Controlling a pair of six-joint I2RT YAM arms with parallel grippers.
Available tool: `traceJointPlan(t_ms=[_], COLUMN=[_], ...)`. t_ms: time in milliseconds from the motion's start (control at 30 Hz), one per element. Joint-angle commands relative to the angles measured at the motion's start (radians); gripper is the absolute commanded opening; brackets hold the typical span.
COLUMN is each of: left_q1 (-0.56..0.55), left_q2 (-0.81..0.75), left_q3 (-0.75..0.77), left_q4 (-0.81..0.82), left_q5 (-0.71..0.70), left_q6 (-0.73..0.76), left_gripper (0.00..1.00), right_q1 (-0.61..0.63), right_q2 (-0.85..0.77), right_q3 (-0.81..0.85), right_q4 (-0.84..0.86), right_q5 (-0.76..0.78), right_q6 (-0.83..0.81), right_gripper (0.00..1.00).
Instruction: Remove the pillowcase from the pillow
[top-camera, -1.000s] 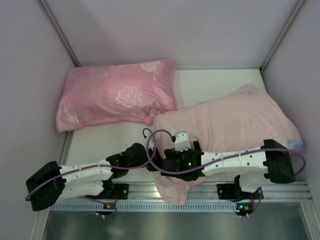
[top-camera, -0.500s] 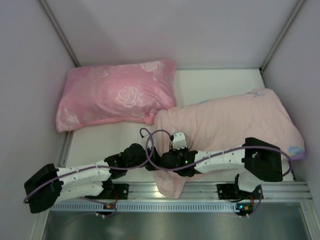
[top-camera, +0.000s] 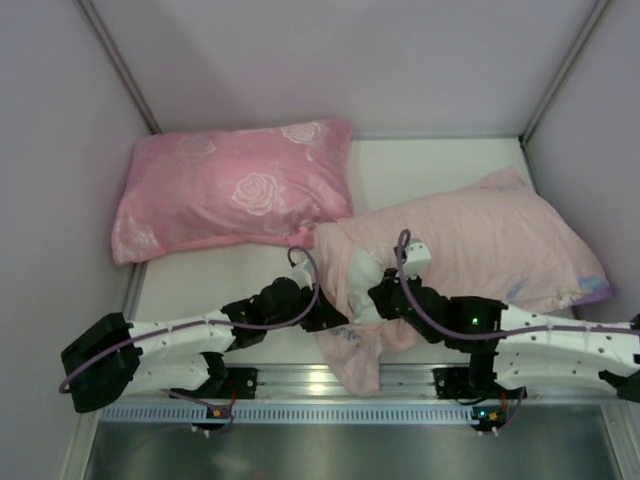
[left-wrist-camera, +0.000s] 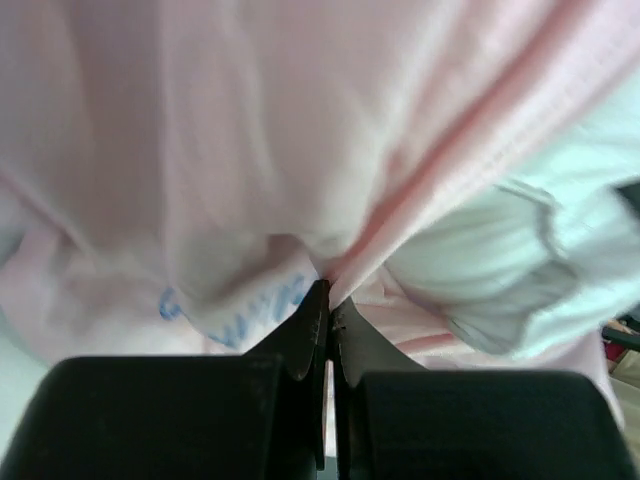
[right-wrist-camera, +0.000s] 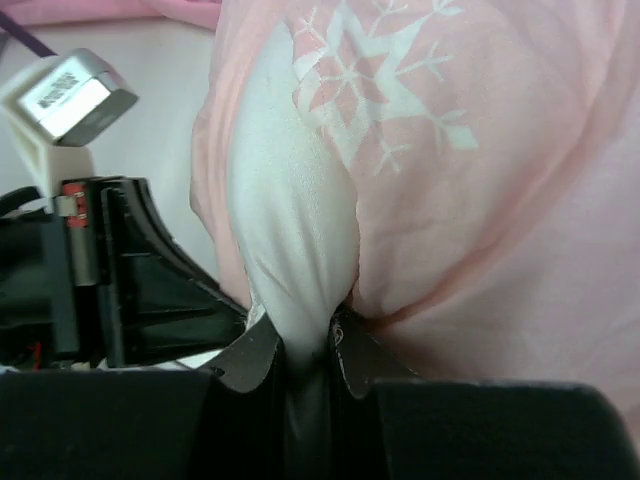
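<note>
1. Compared with a second ago, a white corner of the pillow (right-wrist-camera: 290, 220) had come out of the pillowcase (top-camera: 480, 245), which lay at the table's right side.
2. The right gripper (right-wrist-camera: 305, 338) was closed on that corner.
3. The left gripper (left-wrist-camera: 327, 300) pinched the case's edge, so the extraction had probably begun.

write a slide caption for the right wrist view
Right hand pinches a fold of the white pillow poking from the pale pink pillowcase.
</note>
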Motion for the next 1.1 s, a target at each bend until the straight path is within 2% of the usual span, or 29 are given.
traceJointPlan(t_ms=[0, 100, 167, 200, 267, 300, 333, 367, 467, 567, 633, 700, 767, 833, 867, 900, 933, 967, 1000, 1033, 1067], left_q1=[-0.004, -0.004, -0.004, -0.004, -0.033, -0.090, -0.122, -0.154, -0.236, -0.280, -0.271, -0.253, -0.204, -0.146, -0.133, -0.129, -0.132, -0.136, -0.144, -0.147, -0.149], left_q2=[0.119, 0.205, 0.258, 0.272, 0.301, 0.305, 0.315, 0.332, 0.393, 0.485, 0.530, 0.539, 0.556, 0.535, 0.459, 0.399, 0.325, 0.164, 0.081, 0.005, -0.064], left_q3=[0.025, 0.102, 0.112, 0.107, 0.069, 0.037, 0.001, -0.023, 0.030, 0.064, 0.085, 0.090, 0.078, 0.055, 0.034, 0.024, 0.010, -0.011, -0.007, 0.004, 0.015], left_q4=[-0.216, -0.302, -0.271, -0.242, -0.061, 0.089, 0.453, 0.571, 0.558, 0.701, 0.612, 0.397, 0.279, 0.134, 0.074, 0.005, -0.104, -0.147, -0.210, -0.291, -0.365], left_q5=[-0.076, -0.176, -0.151, -0.089, 0.031, 0.115, 0.256, 0.295, 0.323, 0.404, 0.377, 0.244, 0.155, 0.005, -0.067, -0.247, -0.316, -0.373, -0.475, -0.507, -0.516], left_q6=[0.028, 0.039, 0.051, 0.049, 0.031, 0.017, -0.010, -0.062, -0.054, -0.084, -0.086, -0.072, -0.090, -0.116, -0.142, -0.171, -0.197, -0.210, -0.216, -0.210, -0.140], left_gripper=[0.00, 0.00, 0.00, 0.00, 0.00, 0.00, 0.00, 0.00, 0.00, 0.00, 0.00, 0.00, 0.00, 0.00, 0.00, 0.00, 0.00, 0.00, 0.00, 0.00, 0.04], right_q1=[-0.048, -0.081, -0.143, -0.167, -0.227, -0.230, -0.230, -0.230, -0.233, -0.239, -0.239, -0.238, -0.241, -0.239, -0.238, -0.232, -0.224, -0.221, -0.220, -0.218, -0.218], right_q2=[-0.176, -0.275, -0.317, -0.323, -0.311, -0.291, -0.270, -0.225, -0.152, -0.047, -0.032, -0.082, -0.153, -0.217, -0.240, -0.268, -0.294, -0.346, -0.369, -0.390, -0.435], right_q3=[0.107, 0.089, 0.076, 0.065, 0.061, 0.064, 0.062, 0.056, 0.016, 0.030, 0.035, 0.033, 0.042, 0.097, 0.111, 0.104, 0.090, 0.052, 0.027, 0.000, -0.042], right_q4=[0.034, 0.026, 0.028, 0.029, 0.049, 0.052, 0.074, 0.097, 0.205, 0.267, 0.272, 0.270, 0.237, 0.093, 0.042, -0.043, -0.090, -0.133, -0.173, -0.232, -0.256], right_q5=[-0.016, -0.085, -0.156, -0.186, -0.265, -0.276, -0.274, -0.276, -0.259, -0.247, -0.247, -0.251, -0.239, -0.231, -0.230, -0.225, -0.205, -0.199, -0.194, -0.190, -0.190], right_q6=[-0.071, -0.040, -0.029, -0.014, -0.005, -0.003, -0.003, -0.003, 0.015, 0.029, 0.037, 0.041, 0.034, 0.032, 0.041, 0.044, 0.053, 0.075, 0.084, 0.095, 0.121], right_gripper=[0.00, 0.00, 0.00, 0.00, 0.00, 0.00, 0.00, 0.00, 0.00, 0.00, 0.00, 0.00, 0.00, 0.00, 0.00, 0.00, 0.00, 0.00, 0.00, 0.00, 0.00])
